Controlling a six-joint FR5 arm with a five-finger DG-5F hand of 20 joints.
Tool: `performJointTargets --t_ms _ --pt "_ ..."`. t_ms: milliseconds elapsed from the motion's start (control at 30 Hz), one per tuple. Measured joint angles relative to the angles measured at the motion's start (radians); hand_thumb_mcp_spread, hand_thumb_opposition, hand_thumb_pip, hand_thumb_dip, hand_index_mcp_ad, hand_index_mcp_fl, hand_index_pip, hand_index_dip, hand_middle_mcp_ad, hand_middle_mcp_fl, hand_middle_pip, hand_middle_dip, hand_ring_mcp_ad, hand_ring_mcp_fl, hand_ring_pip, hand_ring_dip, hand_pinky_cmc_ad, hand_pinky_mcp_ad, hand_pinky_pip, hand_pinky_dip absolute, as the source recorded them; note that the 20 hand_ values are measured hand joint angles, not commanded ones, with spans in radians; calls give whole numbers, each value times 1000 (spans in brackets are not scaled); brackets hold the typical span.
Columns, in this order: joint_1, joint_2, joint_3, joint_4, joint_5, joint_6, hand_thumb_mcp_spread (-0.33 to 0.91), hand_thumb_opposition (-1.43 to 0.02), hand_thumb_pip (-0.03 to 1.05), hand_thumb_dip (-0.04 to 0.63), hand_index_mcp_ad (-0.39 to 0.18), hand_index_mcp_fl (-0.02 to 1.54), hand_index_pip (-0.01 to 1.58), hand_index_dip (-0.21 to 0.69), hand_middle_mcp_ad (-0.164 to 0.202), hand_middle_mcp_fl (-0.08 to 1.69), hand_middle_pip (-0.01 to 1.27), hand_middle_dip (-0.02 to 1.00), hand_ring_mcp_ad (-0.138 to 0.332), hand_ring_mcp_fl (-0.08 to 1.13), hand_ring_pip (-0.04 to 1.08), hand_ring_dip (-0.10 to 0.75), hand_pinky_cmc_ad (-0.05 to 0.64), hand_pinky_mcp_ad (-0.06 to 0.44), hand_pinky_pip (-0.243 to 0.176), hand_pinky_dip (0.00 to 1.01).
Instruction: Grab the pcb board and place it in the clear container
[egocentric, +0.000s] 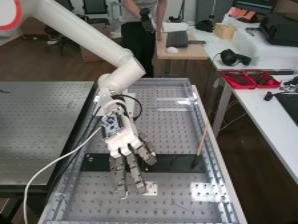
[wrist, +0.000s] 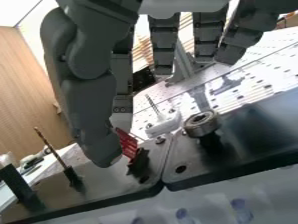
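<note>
Standing upright on the dark plate (wrist: 100, 187), the red board (wrist: 126, 144) is seated near the joint between two plate sections. The thumb (wrist: 83, 100) appears beside the board and partly overlaps it in the wrist view; contact between the two cannot be determined. The hand (egocentric: 121, 139) is positioned above the plate. A white fitting (wrist: 163, 125) with a thin metal rod (wrist: 153, 104) lies near the board. A metal ring (wrist: 201, 124) is mounted on a dark post on the adjoining plate section. A slender brown tool (egocentric: 202, 141) stands tilted at the plate end farther from the arm; in the wrist view it is on the opposite side of the board from the ring. The plate spans the perforated table (egocentric: 174, 135) crosswise, between the side rails. A small pale piece (egocentric: 151, 188) lies on the table just beside the plate, near the fingertips. The white arm (egocentric: 86, 35) enters from the upper left of the high view. A black cable (egocentric: 140, 107) loops beside its wrist, and a white cable (egocentric: 48, 172) runs down past the table's left side. Red trays (egocentric: 247, 80) rest on a white desk (egocentric: 266, 118) at the right.
</note>
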Motion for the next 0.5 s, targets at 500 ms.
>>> performJointTargets --t_ms 500 --pt "2 60 -44 135 5 -150 695 -890 389 281 -187 459 1253 386 94 113 145 173 241 44 77 37 262 183 -75 195"
